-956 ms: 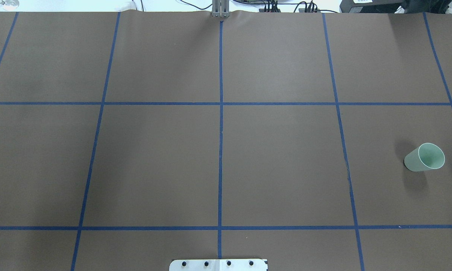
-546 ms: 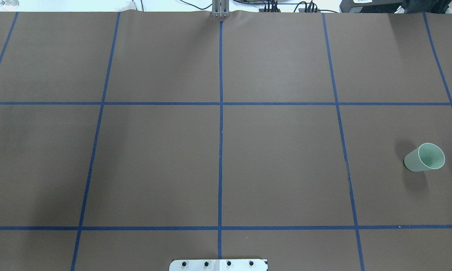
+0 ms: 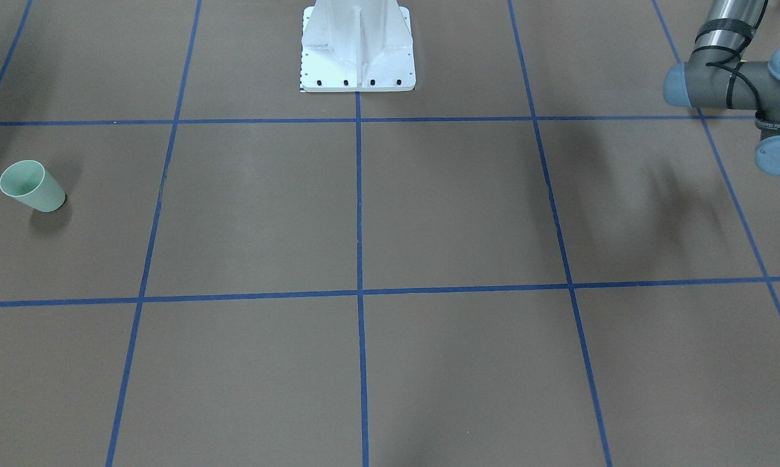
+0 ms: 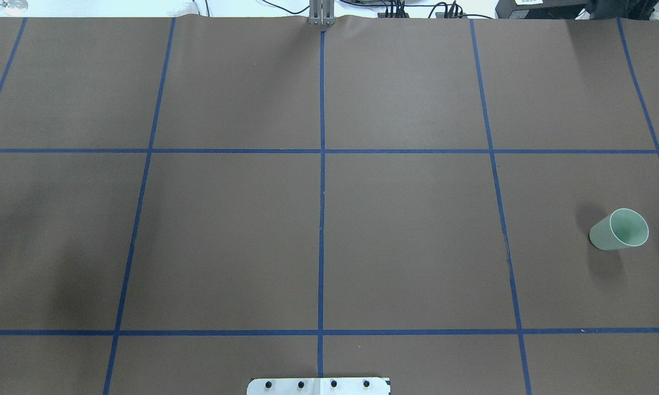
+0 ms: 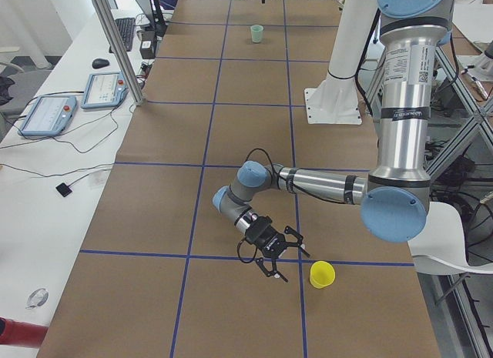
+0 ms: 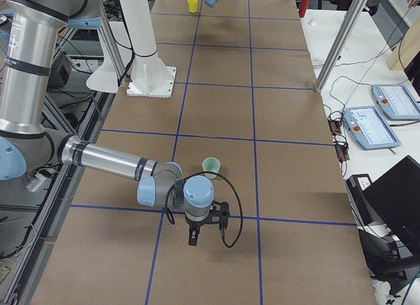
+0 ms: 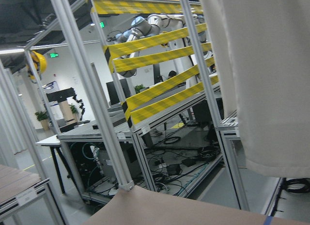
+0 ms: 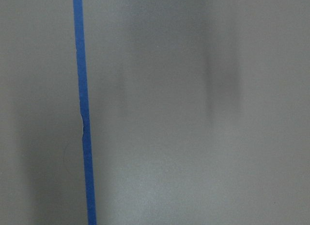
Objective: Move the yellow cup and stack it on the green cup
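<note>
Two cups, two arms, one table [image 4: 417, 219] covered in brown paper and marked into squares by blue tape. Item one: the yellow cup [image 5: 322, 275], standing on the paper at the end of the table on the robot's left, just past a blue tape line; it shows only in the two side views, small and far off from the right end [image 6: 192, 4]. Item two: the green cup [image 4: 619, 229], upright with its mouth up, on the robot's right part of the table, well apart from the yellow cup and touching nothing else [image 3: 32, 186]. Item three: the left gripper [image 5: 286, 259], low over the paper and near the yellow cup without touching it; it appears in the side view alone, with its fingers spread open. Item four: the right gripper [image 6: 197, 234], pointing down at the paper near the green cup but apart from it; likewise seen only from the side, fingers spread open. Item five: the white robot base [image 3: 357, 52], bolted at the table's edge on the centre tape line.
</note>
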`<act>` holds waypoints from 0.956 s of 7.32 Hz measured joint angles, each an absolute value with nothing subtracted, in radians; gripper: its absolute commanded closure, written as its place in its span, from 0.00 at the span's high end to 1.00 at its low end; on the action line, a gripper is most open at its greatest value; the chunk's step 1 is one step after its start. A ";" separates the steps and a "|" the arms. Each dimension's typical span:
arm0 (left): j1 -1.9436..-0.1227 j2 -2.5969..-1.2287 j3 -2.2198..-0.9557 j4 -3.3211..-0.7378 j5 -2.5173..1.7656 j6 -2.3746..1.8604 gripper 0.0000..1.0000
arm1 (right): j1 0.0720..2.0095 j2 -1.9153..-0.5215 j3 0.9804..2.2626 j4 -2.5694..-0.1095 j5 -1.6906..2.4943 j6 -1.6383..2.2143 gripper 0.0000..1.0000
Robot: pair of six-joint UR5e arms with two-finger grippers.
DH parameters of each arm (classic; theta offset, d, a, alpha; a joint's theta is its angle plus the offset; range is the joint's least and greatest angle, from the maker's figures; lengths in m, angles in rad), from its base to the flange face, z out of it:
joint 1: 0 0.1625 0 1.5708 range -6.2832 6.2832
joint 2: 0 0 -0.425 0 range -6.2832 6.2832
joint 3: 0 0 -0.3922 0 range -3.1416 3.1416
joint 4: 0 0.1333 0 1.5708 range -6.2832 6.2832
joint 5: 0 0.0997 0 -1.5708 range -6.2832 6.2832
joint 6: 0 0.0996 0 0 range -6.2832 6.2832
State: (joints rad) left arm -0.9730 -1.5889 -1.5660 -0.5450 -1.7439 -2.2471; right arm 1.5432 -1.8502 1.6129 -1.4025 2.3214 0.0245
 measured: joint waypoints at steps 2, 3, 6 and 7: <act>-0.960 -1.637 -1.505 -0.510 -1.815 -2.315 1.00 | 1.543 -1.849 1.614 -1.402 2.322 0.025 1.00; -0.959 -1.658 -1.470 -0.509 -1.829 -2.350 1.00 | 1.543 -1.849 1.614 -1.402 2.322 0.025 1.00; -0.958 -1.722 -1.387 -0.517 -1.859 -2.385 1.00 | 1.543 -1.848 1.616 -1.402 2.322 0.025 1.00; -0.956 -1.733 -1.372 -0.520 -1.877 -2.386 1.00 | 1.543 -1.848 1.617 -1.402 2.322 0.025 1.00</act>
